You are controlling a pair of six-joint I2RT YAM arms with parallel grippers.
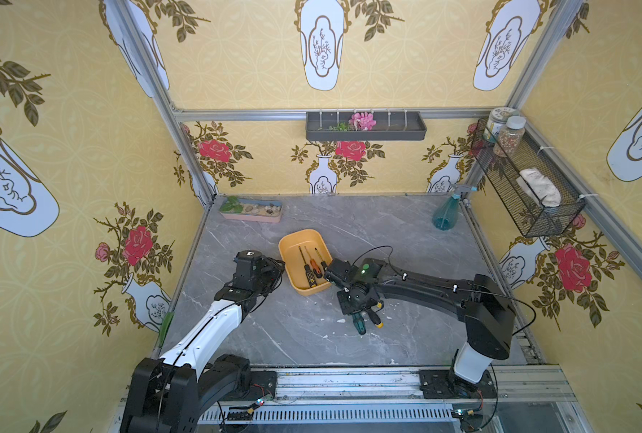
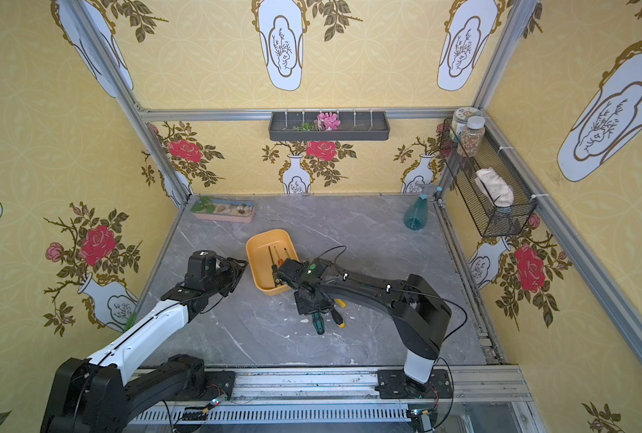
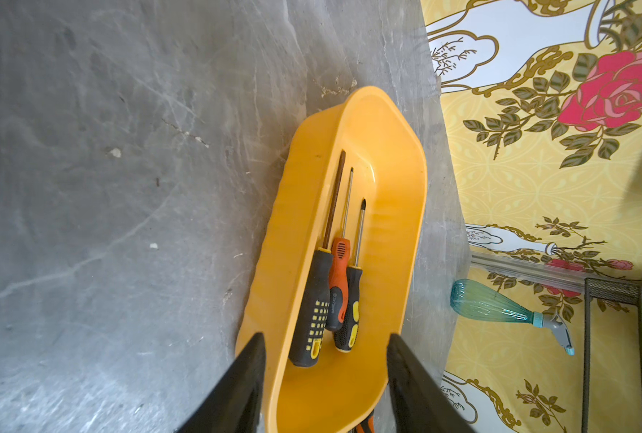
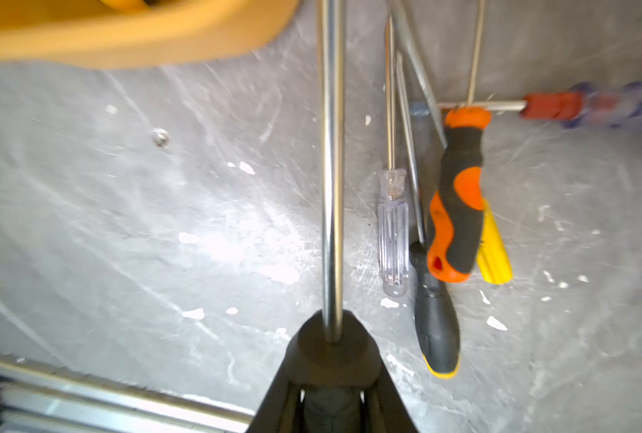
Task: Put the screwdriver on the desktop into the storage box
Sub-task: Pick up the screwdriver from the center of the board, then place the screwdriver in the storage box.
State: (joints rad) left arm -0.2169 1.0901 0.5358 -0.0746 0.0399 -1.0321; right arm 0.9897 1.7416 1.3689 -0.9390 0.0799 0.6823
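The grey, white-veined table (image 1: 293,333) is flecked with small white chips. The yellow-orange storage box (image 1: 291,258) stands on it just in front of the left hand (image 3: 325,339) and close beside the right hand (image 4: 332,331). A heap of screwdrivers lies next to the right hand: a clear-handled one (image 4: 393,232), a black-and-yellow one (image 4: 437,330), an orange-and-black one (image 4: 458,210) lying across a yellow handle (image 4: 493,247), and a blurred blue-and-red one (image 4: 593,107). The green-handled screwdriver (image 1: 359,324) is pinched in that hand; whether it touches the table cannot be told. Far beyond the left hand sits a pink pebble tray (image 1: 252,216), and far beyond the right hand a teal spray bottle (image 1: 446,215).
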